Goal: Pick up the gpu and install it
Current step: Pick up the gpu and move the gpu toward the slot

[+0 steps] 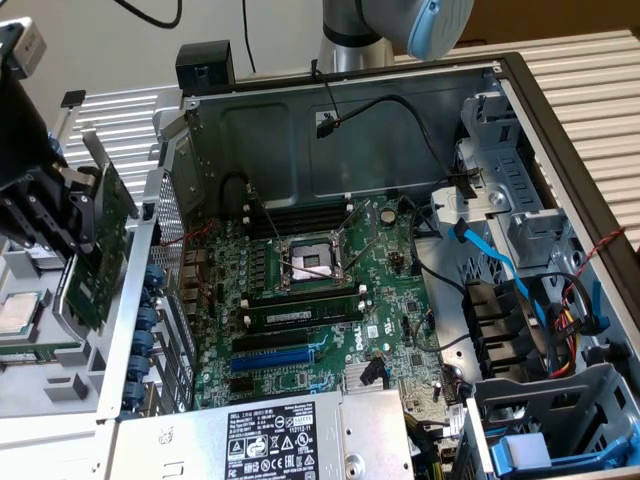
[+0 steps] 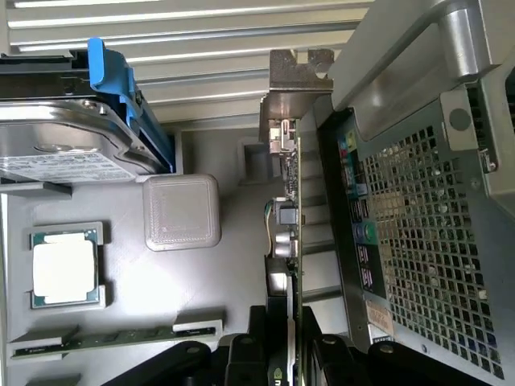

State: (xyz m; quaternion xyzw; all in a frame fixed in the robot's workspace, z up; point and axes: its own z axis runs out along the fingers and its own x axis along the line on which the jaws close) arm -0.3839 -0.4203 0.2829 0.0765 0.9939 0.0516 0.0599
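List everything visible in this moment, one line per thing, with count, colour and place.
gpu: one, green board with a silver end bracket, held outside the case on the exterior view's left
computer case: one, grey metal, open, centre
motherboard: one, green, lying inside the case
power supply: one, silver with a white label, at the case's near edge
cables: several, blue and black, on the exterior view's right inside the case
tray: one, grey, beside the case
CPU chip: one, silver, in a tray pocket
hard drive: one, silver in a blue carrier, on the tray
RAM stick: one, green, on the tray
robot arm: one, grey and blue, behind the case
gripper: one, black, shut on the gpu
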